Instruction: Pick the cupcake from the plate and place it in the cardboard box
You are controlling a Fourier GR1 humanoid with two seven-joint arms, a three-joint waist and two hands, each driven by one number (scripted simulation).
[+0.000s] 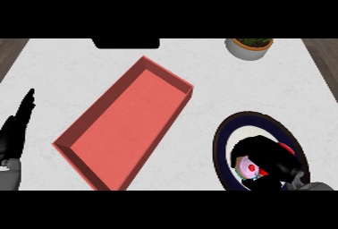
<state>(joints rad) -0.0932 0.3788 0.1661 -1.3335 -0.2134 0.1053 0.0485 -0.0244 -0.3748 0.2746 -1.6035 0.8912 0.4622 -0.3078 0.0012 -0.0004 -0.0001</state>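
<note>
A cupcake (pixel 249 168) with pink frosting and a red dot on top sits on a dark-rimmed plate (pixel 228 129) at the lower right of the counter. My right hand (pixel 267 154) is over the plate, with its fingers curled round the cupcake and hiding most of it. To the left of the plate lies the open red-pink box (pixel 128 120), a long shallow tray set diagonally, with nothing inside. At the left edge my left hand (pixel 16 129) rests open, fingers pointing up.
A white pot with a plant (pixel 249 47) stands at the back right. A dark object (pixel 125 43) sits at the back edge of the white marbled counter. Wooden floor shows at both top corners.
</note>
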